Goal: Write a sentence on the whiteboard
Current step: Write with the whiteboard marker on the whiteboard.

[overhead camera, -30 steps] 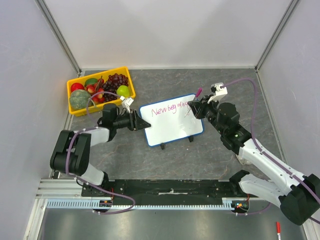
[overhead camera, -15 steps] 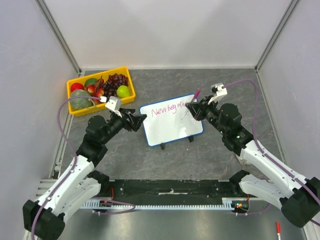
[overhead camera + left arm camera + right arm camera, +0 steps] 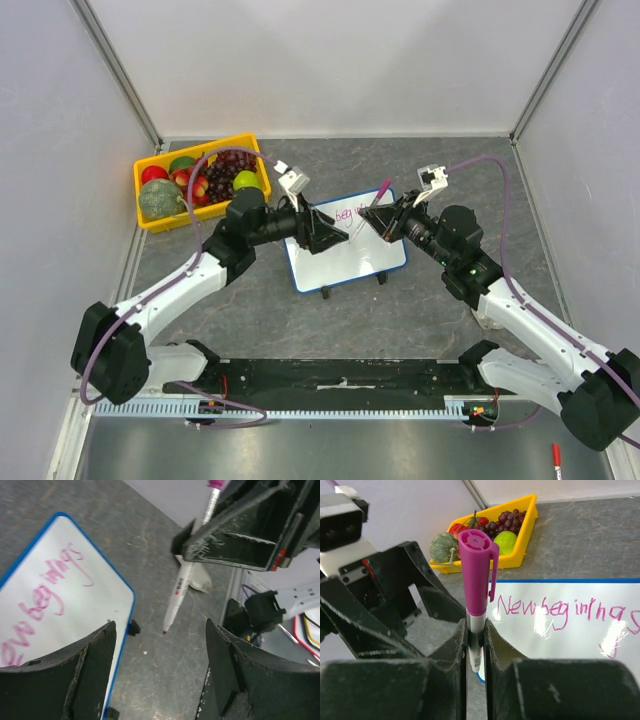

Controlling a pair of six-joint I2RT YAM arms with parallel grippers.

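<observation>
Pinches marker [image 3: 477, 570] in right gripper [image 3: 381, 219]; holds left gripper [image 3: 160, 630] wide above board [image 3: 350, 262]. Risks smearing writing [image 3: 555, 611] or knocking marker askew by closing on it off-centre.

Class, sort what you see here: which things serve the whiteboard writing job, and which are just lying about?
In use: whiteboard, sentence begun on it, pink marker, right gripper holding it, left gripper open beside it.
Lying about: yellow tray, its fruit, red pen near the right arm's base.
</observation>
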